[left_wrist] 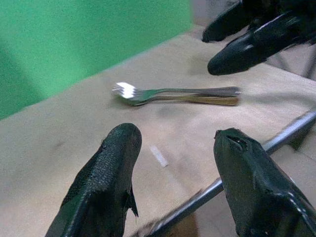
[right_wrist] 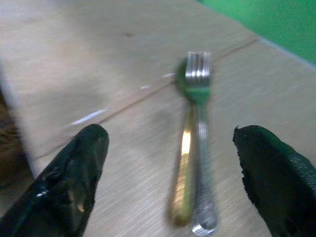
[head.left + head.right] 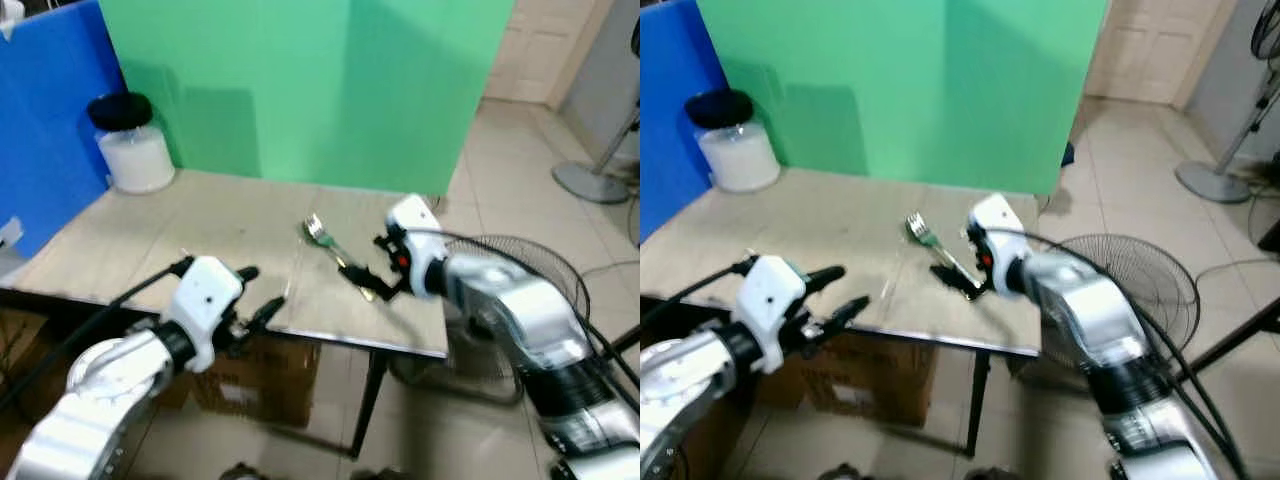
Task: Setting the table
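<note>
Now the fork (image 2: 200, 143) and a gold-toned utensil (image 2: 181, 168) lie side by side, touching, on the bench (image 3: 200, 240) toward its right near edge. Just behind their handle ends hovers the right pincer (image 2: 173, 177), fingers wide and empty. At the near edge, left of them, the left pincer (image 1: 173, 177) is also wide, holding nothing.

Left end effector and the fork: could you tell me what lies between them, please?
Bare tabletop only, in the left wrist view, between the open left end effector and the fork lying beside a gold utensil.
</note>
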Tool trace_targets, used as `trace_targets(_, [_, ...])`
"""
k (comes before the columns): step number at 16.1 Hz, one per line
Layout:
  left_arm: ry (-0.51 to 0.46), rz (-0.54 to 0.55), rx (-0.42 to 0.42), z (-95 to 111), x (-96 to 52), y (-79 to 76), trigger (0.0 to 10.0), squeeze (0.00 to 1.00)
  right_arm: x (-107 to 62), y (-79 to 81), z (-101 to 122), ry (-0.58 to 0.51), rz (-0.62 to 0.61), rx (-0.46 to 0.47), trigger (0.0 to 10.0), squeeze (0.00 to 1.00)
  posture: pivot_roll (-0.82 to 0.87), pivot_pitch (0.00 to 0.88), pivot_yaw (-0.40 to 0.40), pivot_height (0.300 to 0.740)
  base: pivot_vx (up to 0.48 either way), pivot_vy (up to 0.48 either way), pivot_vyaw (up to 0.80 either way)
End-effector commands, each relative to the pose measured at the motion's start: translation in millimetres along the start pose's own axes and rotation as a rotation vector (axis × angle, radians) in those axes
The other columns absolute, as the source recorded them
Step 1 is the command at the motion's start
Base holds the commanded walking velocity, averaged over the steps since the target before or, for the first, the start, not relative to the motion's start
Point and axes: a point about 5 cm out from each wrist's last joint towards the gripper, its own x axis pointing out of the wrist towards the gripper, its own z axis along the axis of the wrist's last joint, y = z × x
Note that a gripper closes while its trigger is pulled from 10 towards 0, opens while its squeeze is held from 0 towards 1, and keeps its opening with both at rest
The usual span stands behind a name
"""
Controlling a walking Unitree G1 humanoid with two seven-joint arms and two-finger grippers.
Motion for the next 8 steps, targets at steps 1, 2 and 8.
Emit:
trace_targets(1, [0.016,-0.001,-0.021,-5,-3.1,-0.3,10.0,0.00,4.4,-1.5,7,-0.008,-0.024,-0.020,2.0,0.00,0.18,0.000,-0.028,0.727,0.000,0.000,0.00])
trace_targets(2, [0.012,-0.004,-0.028,-5,-5.7,0.0,10.0,0.00,11.4,-0.2,7,0.012,-0.008,-0.032,0.0,0.00,0.19,0.000,-0.030,0.727,0.000,0.000,0.00])
trace_targets(8, [0.000,0.000,-0.043,-6,-10.0,-3.3,10.0,0.00,28.8,1.8,13,-0.028,-0.040,-0.044,10.0,0.00,0.20,0.000,-0.045,0.727,0.000,0.000,0.00])
